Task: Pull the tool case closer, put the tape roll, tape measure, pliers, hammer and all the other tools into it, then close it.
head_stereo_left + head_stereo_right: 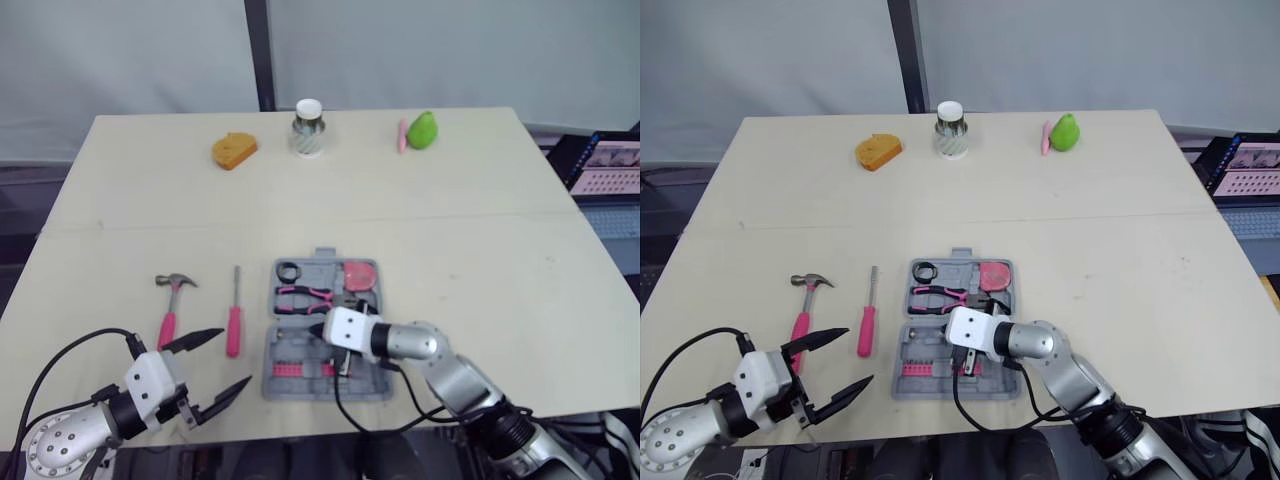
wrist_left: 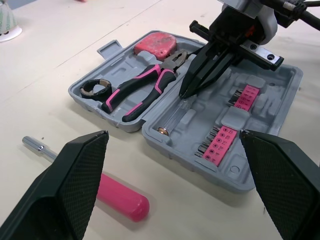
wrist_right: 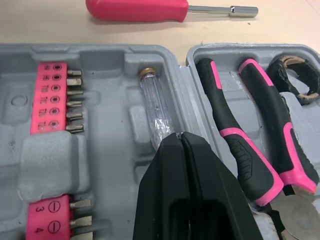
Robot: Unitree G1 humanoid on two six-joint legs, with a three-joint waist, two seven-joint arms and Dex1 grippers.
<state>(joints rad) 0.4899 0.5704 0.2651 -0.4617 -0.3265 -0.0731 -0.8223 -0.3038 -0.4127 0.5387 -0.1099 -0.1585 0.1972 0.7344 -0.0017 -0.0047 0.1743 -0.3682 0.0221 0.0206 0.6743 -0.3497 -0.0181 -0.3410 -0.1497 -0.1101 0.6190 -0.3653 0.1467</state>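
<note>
**Right hand clenched over the open case**

I see the open grey plastic tool case (image 1: 372, 388) near the pale table's (image 1: 450, 230) front edge. It holds the pink-and-black pliers (image 1: 305, 296), black tape roll (image 1: 288, 271) and pink tape measure (image 1: 360, 274). My right hand (image 3: 179, 136) is clenched, empty, at the clear tube beside the pink bit strips (image 3: 52, 97), one marked 3 and 4. My left hand (image 1: 235, 356) is spread wide near the pink-handled screwdriver (image 1: 234, 320) and pink-handled hammer (image 1: 172, 300), both lying on the table.

Far edge of the table (image 1: 520, 260), in a row from the left:
- orange bread-shaped item (image 1: 234, 150);
- upright jar with white lid (image 1: 308, 128);
- green pear-shaped item (image 1: 423, 130), with a slim pink piece (image 1: 402, 135) just beside it.

Off the table's right edge: lit screen (image 1: 610, 165).
</note>
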